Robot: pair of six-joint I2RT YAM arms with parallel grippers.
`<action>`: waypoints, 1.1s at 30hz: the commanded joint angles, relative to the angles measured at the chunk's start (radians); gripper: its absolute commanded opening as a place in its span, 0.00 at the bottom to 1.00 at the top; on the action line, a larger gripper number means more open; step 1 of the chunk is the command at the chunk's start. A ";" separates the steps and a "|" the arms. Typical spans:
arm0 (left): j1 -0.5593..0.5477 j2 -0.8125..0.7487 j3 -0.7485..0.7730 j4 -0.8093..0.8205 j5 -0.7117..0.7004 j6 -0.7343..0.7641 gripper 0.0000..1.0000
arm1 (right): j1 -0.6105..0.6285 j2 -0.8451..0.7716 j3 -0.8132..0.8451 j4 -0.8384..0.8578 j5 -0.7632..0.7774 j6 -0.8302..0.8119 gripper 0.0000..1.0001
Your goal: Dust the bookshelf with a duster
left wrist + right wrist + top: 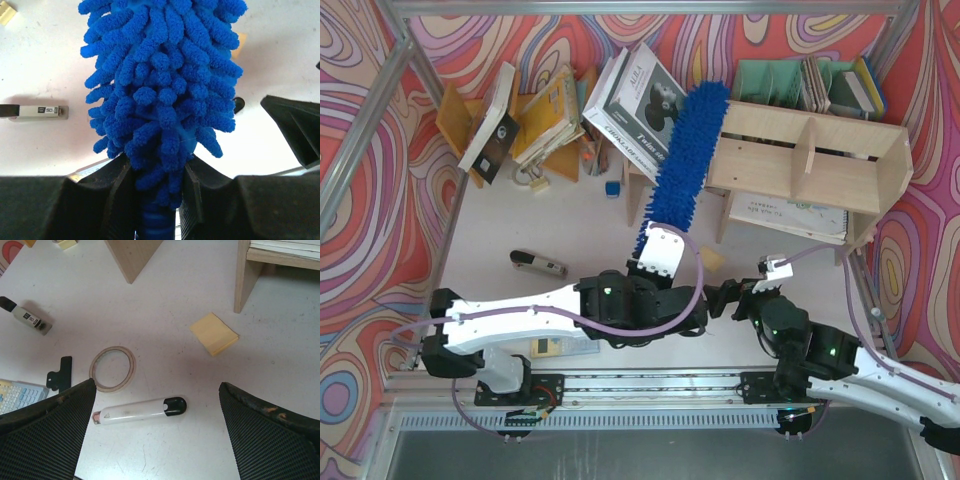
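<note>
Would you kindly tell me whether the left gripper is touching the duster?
Touching. The left wrist view shows the left gripper shut on the duster, its jaws pressed against the handle just below the fluff.

The bookshelf (790, 135), a low, light plywood unit with two tiers, upright dividers and a rounded end panel on its right, stands at the far right. The duster (685, 160), long, fluffy and bright blue, slants from the middle towards the far right, its far half just beside the shelf's left end.
</note>
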 commanded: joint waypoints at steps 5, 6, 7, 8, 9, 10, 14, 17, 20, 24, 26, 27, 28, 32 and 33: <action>0.008 0.001 0.017 0.015 -0.040 0.039 0.00 | -0.001 -0.024 -0.001 0.007 0.016 -0.002 0.97; 0.009 -0.010 0.023 -0.007 -0.063 0.026 0.00 | -0.001 -0.030 -0.002 0.008 0.016 -0.002 0.97; 0.009 -0.025 0.028 -0.022 -0.092 0.015 0.00 | -0.001 -0.033 -0.003 0.008 0.018 -0.001 0.97; 0.010 -0.045 0.029 -0.033 -0.112 0.011 0.00 | 0.000 -0.036 -0.003 0.006 0.018 0.002 0.97; 0.013 -0.063 0.027 -0.038 -0.129 0.010 0.00 | 0.000 -0.038 -0.003 0.004 0.021 0.002 0.97; 0.019 -0.083 0.027 -0.041 -0.141 0.009 0.00 | 0.000 -0.038 -0.003 0.004 0.021 0.004 0.98; 0.030 -0.146 0.032 -0.042 -0.193 -0.002 0.00 | -0.001 -0.027 -0.001 0.005 0.019 0.003 0.98; 0.030 -0.178 0.030 0.001 -0.210 0.039 0.00 | -0.001 -0.013 0.002 0.004 0.016 0.003 0.97; 0.030 -0.187 0.029 0.050 -0.204 0.089 0.00 | -0.001 -0.004 0.004 0.005 0.016 0.005 0.97; 0.033 -0.168 0.018 0.076 -0.178 0.107 0.00 | -0.001 -0.009 0.003 0.002 0.017 0.007 0.97; 0.034 -0.156 0.002 0.089 -0.155 0.107 0.00 | -0.001 -0.013 0.002 0.001 0.019 0.008 0.97; 0.036 -0.150 -0.008 0.100 -0.142 0.108 0.00 | -0.001 -0.016 0.002 0.002 0.019 0.008 0.97; 0.036 -0.143 -0.019 0.111 -0.128 0.107 0.00 | -0.001 -0.017 0.002 0.001 0.019 0.009 0.98; 0.039 -0.104 -0.044 0.137 -0.079 0.100 0.00 | -0.001 -0.014 0.002 0.002 0.020 0.008 0.97; 0.040 -0.094 -0.048 0.138 -0.069 0.094 0.00 | -0.001 -0.011 0.002 0.002 0.019 0.008 0.97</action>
